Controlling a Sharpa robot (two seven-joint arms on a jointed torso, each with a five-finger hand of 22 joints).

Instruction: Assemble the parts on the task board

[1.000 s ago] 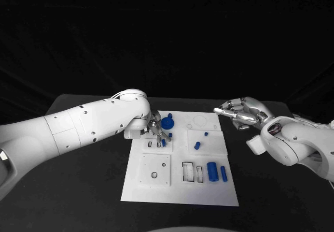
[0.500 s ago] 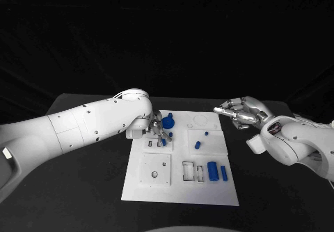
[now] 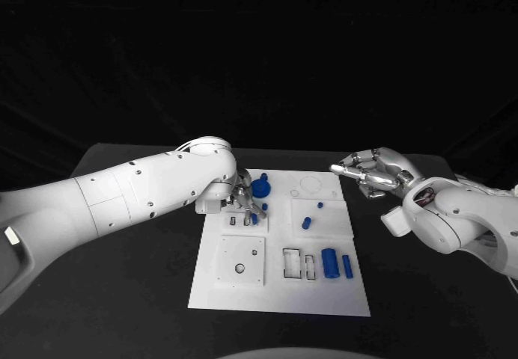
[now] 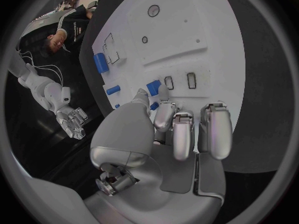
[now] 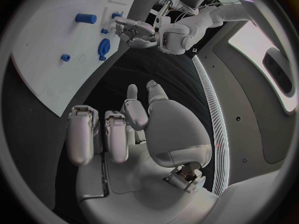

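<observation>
Left robot hand (image 3: 244,200) with fingers open around small blue part (image 4: 152,87) upright over board (image 3: 281,295) slot; right robot hand (image 3: 373,173) empty, fingers loosely curled, off board.

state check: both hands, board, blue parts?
left hand: over the task board, fingers open around a small blue part
right hand: off the board, fingers curled, holding nothing
task board: flat on the table
two blue cylinders: lying on the board's near right
</observation>
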